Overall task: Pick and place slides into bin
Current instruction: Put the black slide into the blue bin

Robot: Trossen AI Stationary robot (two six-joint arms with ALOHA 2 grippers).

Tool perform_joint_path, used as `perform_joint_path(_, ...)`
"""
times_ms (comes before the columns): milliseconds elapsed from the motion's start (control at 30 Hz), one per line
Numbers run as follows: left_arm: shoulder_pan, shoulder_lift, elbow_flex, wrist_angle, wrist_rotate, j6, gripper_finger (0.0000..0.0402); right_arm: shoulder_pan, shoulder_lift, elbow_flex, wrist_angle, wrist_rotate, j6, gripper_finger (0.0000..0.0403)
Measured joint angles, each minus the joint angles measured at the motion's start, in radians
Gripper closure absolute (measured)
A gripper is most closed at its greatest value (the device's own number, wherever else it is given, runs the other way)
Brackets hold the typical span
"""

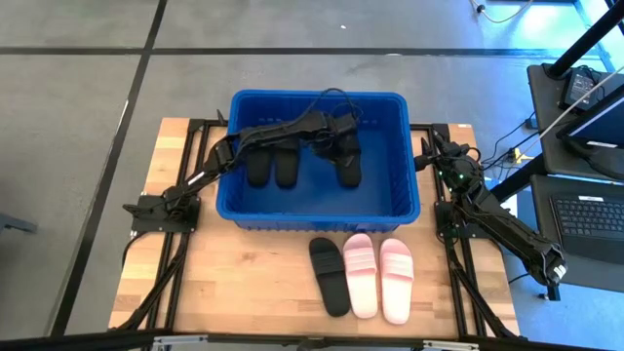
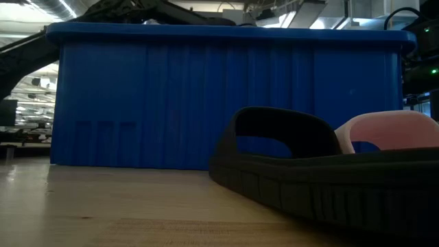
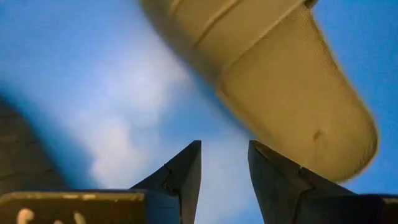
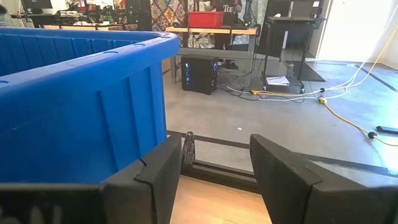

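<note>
The blue bin point(image 1: 409, 146) stands at the table's middle, toward the far edge. Two black slides point(image 1: 271, 166) lie side by side on its floor at the left. A third black slide point(image 1: 348, 164) lies at the middle. My left gripper point(image 1: 339, 136) is inside the bin, just left of that slide. It is open, with only the blue floor between its fingertips point(image 3: 224, 162), and the slide point(image 3: 292, 81) lies ahead of them. One black slide point(image 1: 329, 275) and two pink slides point(image 1: 378, 277) lie on the table near the front. My right gripper point(image 4: 214, 155) is open and empty beside the bin's right wall point(image 4: 93, 118).
The bin's walls point(image 2: 226, 96) rise around my left gripper. In the low view, the black slide point(image 2: 309, 178) and a pink slide point(image 2: 391, 130) lie on the wood in front of the bin. Dark frame rails point(image 1: 453, 253) run along both table sides.
</note>
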Motion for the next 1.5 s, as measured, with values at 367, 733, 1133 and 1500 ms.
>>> perform_joint_path(367, -0.096, -0.206, 0.043, -0.166, 0.038, 0.244, 0.0276, 0.0, 0.0, 0.0, 0.0, 0.0, -0.003, 0.021)
perform_joint_path(733, -0.396, -0.484, 0.056, -0.095, -0.056, 0.31, 0.0276, 0.0, 0.0, 0.0, 0.0, 0.0, -0.003, 0.021)
perform_joint_path(1133, -0.748, -0.424, 0.054, -0.139, -0.211, 0.343, 0.0276, 0.0, 0.003, 0.0, 0.0, 0.0, -0.003, 0.021)
perform_joint_path(1500, -0.867, -0.224, 0.054, -0.188, -0.491, 0.261, 0.0276, 0.0, 0.003, 0.0, -0.003, -0.033, 0.001, 0.021)
